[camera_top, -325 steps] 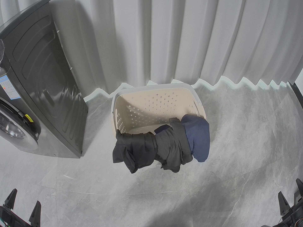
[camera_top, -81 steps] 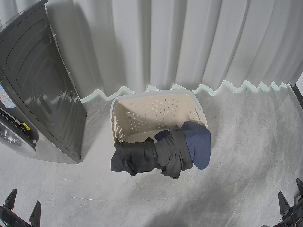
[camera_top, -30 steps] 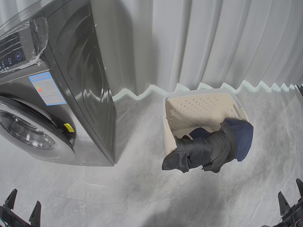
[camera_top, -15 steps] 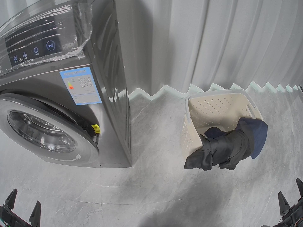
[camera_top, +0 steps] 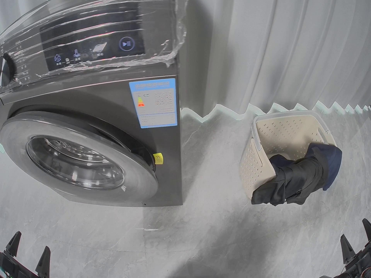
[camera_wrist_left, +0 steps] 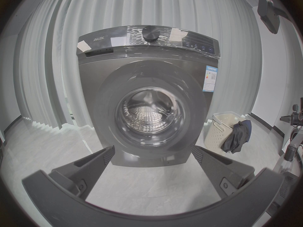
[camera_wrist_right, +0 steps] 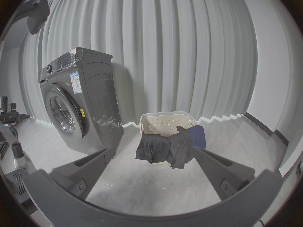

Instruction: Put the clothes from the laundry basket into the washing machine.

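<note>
Head view: dark grey and navy clothes point(camera_top: 297, 178) drape over the rim of the cream perforated laundry basket point(camera_top: 250, 166), near the shut grey washing machine point(camera_top: 116, 97). Both arms' jaws gape open, empty.

Laundry basket point(camera_top: 258, 163) right of washing machine point(camera_top: 96, 128)

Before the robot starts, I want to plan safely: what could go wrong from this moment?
1. The door of the washing machine looks shut, so clothes brought now could not go in.
2. The dark clothes hang over the laundry basket rim; pulling them may tip the basket or drop them on the floor.
</note>
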